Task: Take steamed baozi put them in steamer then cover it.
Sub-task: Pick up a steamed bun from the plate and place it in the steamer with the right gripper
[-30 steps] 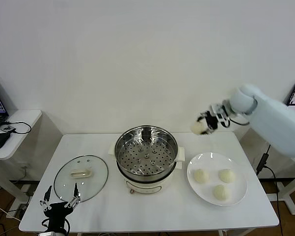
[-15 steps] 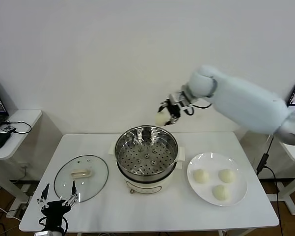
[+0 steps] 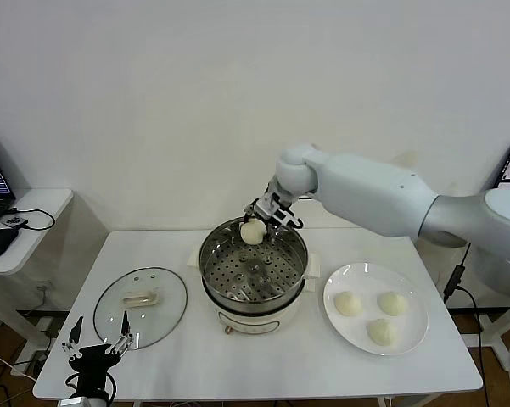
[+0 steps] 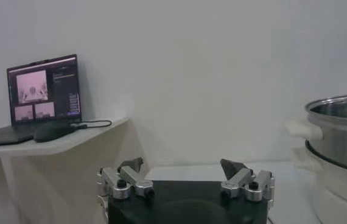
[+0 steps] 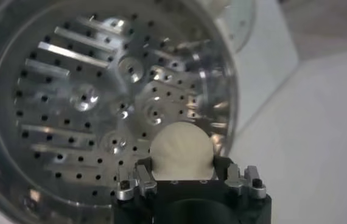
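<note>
Gripping a bun (image 3: 253,231) over the steamer, the right tool (image 3: 264,222) is risking dropping it outside; left tool (image 3: 96,349) idling open-jawed beside the desk (image 3: 263,369).

You've got one steamed baozi (image 3: 253,231) up in the air over the steamer (image 3: 253,292), a smooth cream-white ball. The other three baozi (image 3: 380,314) sit on the plate to the steamer's right. Steamer's the shiny perforated basket on the white cooker base, nothing lying in it. The cover (image 3: 140,305), clear glass with a cream handle, lies flat to its left.
</note>
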Controlling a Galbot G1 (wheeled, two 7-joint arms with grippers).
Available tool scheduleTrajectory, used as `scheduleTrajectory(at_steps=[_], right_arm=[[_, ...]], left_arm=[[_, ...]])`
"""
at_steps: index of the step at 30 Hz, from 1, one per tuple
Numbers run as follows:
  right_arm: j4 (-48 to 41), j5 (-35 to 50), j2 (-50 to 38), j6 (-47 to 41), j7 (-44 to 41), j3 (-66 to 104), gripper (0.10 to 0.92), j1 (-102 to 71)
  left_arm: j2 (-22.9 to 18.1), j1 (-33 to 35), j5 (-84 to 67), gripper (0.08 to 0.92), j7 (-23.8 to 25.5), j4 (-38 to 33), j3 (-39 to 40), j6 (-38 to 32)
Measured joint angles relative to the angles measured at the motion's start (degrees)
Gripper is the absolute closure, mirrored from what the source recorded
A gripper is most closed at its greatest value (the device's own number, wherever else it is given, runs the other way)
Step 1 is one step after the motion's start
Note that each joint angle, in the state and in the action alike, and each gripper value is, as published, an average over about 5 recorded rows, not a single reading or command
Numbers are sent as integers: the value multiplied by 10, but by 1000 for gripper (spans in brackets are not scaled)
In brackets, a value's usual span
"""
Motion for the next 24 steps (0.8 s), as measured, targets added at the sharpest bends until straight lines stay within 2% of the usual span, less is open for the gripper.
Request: scheduleTrajectory(at_steps=[12,15,20,24], right_arm=[[-48,-80,31,64,32,-1,395,-29],[-59,-93,38,75,39,1,360,-34],[-66,-97,41,81,43,3,239,-35],[-55,-78,34,64,33,12,206,-27]], left_arm=[[0,-4,0,177,0,4,-1,-1],[-1,-4,2,177,0,3,-1,-3],[-1,-1,2,177,-1,1,-2,-5],[-2,2,3,177,-1,-2,-3,-6]])
